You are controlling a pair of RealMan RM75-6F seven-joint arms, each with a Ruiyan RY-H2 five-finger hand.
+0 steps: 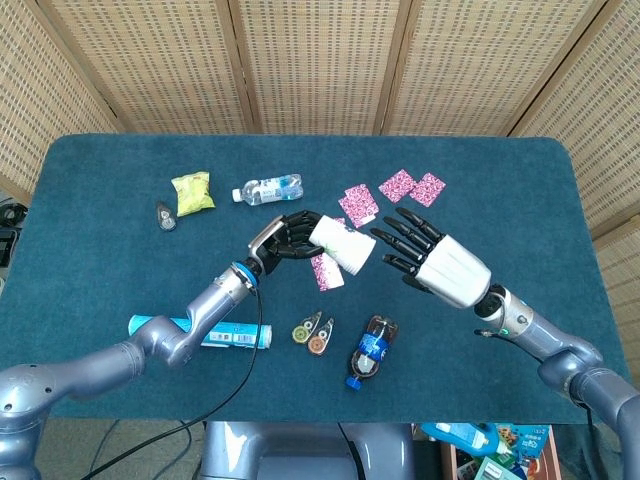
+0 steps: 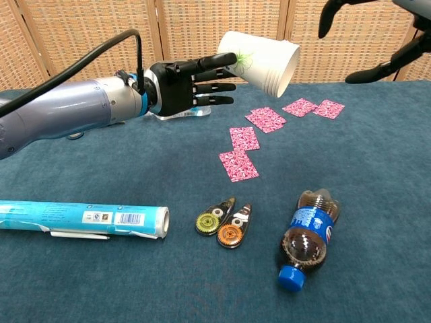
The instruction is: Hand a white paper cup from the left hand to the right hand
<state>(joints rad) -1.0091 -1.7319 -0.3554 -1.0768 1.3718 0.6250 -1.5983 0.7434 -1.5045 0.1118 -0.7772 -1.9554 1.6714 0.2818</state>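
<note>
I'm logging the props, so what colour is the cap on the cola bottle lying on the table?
Blue. The cap shows best in the chest view.

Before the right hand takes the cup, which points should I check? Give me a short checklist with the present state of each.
1. Left hand holds the white paper cup firmly: ok.
2. Cup is lifted off the table: ok.
3. Cup's open end faces the right hand: ok.
4. Right hand's fingers are spread to receive: ok.
5. Right hand touches the cup: cannot tell.
6. Nothing sits between cup and right hand: ok.
</note>
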